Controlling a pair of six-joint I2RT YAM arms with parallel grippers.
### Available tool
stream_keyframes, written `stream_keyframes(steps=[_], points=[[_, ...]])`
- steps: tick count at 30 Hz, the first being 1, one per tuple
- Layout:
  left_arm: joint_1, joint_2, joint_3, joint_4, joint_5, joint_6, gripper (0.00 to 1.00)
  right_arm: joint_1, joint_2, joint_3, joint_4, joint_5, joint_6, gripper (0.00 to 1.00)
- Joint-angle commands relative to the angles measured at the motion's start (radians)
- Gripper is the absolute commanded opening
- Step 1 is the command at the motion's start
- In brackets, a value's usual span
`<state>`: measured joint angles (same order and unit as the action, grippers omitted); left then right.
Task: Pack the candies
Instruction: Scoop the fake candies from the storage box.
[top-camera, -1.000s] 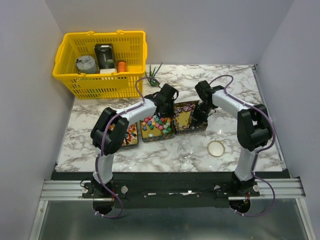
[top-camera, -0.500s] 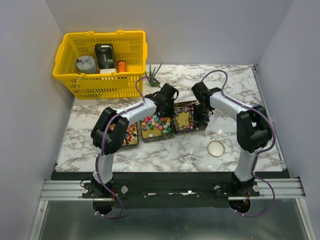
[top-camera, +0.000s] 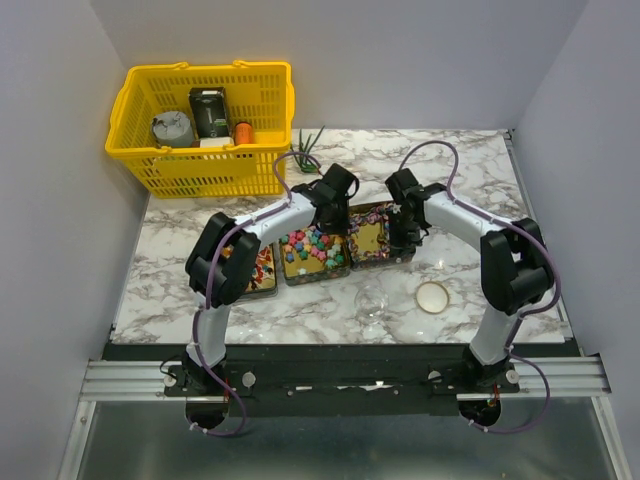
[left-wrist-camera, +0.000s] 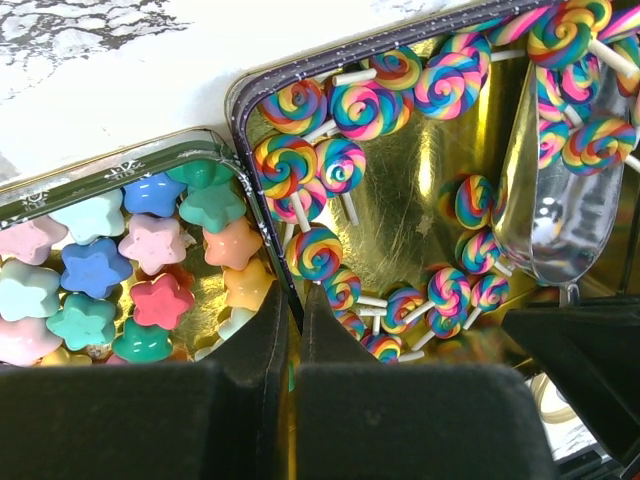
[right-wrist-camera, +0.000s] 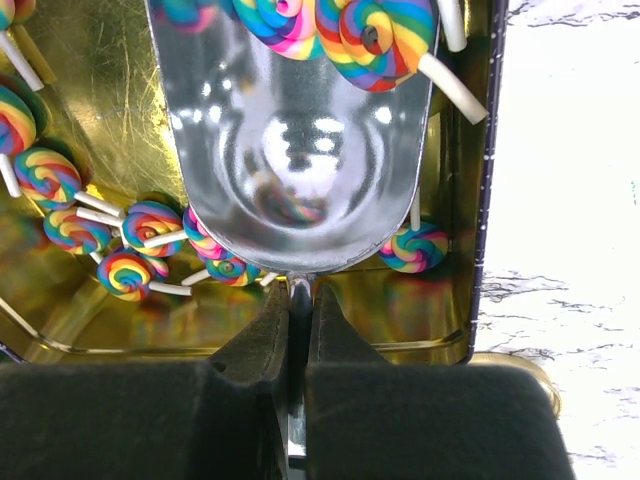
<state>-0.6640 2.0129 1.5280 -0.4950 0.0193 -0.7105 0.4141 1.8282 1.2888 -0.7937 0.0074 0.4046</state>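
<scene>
Three square gold tins sit in a row. Star-shaped candies (left-wrist-camera: 140, 270) in pink, blue, green and orange fill the middle tin (top-camera: 315, 255). Rainbow lollipop candies (left-wrist-camera: 340, 110) lie in the right tin (top-camera: 378, 237). My left gripper (left-wrist-camera: 295, 300) is shut, pinching the wall where these two tins meet. My right gripper (right-wrist-camera: 300, 300) is shut on the thin handle of a metal scoop (right-wrist-camera: 300, 150). The scoop lies inside the lollipop tin with a few lollipops (right-wrist-camera: 340, 25) at its front edge. From above, both grippers hang over the tins, the left gripper (top-camera: 336, 222) and the right gripper (top-camera: 403, 236).
A third tin (top-camera: 258, 270) of candies stands at the left. A clear glass jar (top-camera: 372, 298) and a round gold lid (top-camera: 432, 296) lie in front of the tins. A yellow basket (top-camera: 205, 115) with items stands back left, and a small plant (top-camera: 308, 150) is beside it.
My right arm has shifted slightly with the scoop inside the lollipop tin. My left arm has stayed put on the tin wall.
</scene>
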Motion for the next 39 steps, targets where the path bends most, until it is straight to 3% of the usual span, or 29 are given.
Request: stream_keyframes(steps=[1, 25, 39], points=[[0.01, 0.063, 0.014, -0.165, 0.014, 0.046, 0.0, -0.02, -0.043, -0.062, 0.06, 0.131, -0.078, 0.01], [0.017, 0.063, 0.029, -0.142, 0.013, 0.037, 0.0, -0.001, -0.173, -0.149, 0.111, -0.141, -0.202, 0.01], [0.017, 0.078, 0.063, -0.154, -0.007, 0.036, 0.0, 0.04, -0.271, -0.252, 0.174, -0.136, -0.213, 0.01]])
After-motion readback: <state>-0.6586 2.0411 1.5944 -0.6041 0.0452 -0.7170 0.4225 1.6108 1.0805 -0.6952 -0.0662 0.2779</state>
